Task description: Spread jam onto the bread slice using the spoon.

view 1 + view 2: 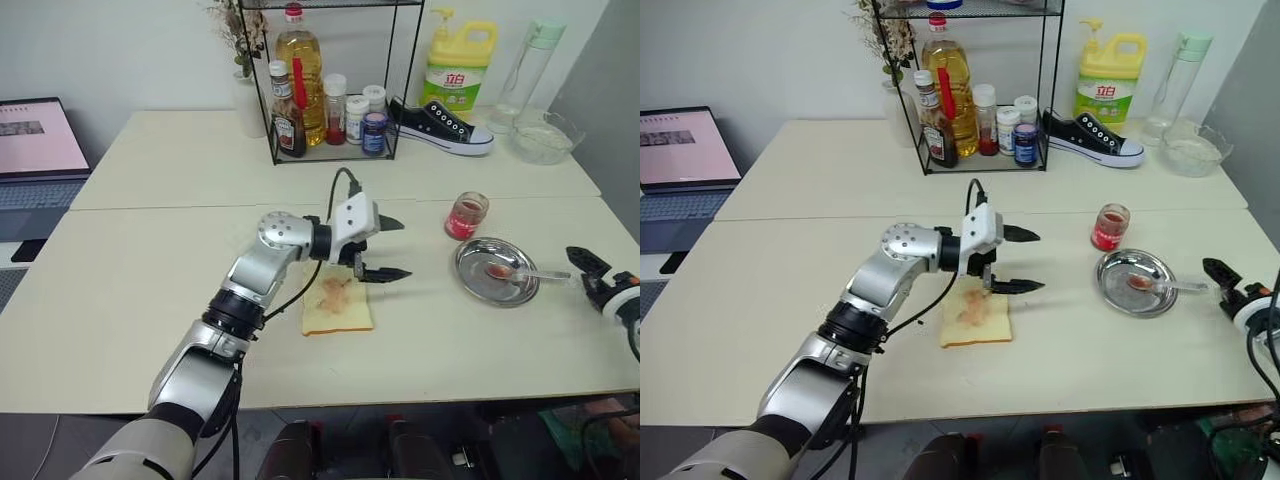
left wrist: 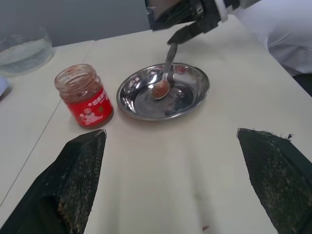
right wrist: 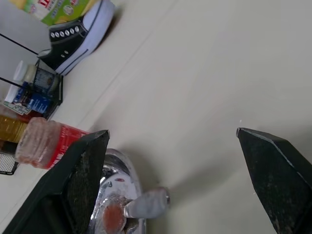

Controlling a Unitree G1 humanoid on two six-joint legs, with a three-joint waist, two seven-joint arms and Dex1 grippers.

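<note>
The top of the pale yellow-tan bread slice (image 1: 977, 317) lies under the left gripper (image 1: 1018, 260), so its rounded end is hidden; the part that shows has a thin reddish smear of jam in the middle. It lies flat on the cream table (image 1: 790, 300), well apart from the dish.

The round shiny steel dish (image 2: 190, 95) holds the slim silver spoon (image 1: 518, 273). Its bowl, stained red, rests inside the dish, and the handle crosses over the rim toward the right gripper (image 1: 592, 270). The small clear glass jar (image 1: 466, 215) with red jam stands just beside the dish, without lid.

The left gripper hovers above the bread with its 2 black fingers wide apart, holding nothing. The right gripper is near the spoon handle, fingers spread wide and empty. It is partly cut off at the right edge of the view.
</note>
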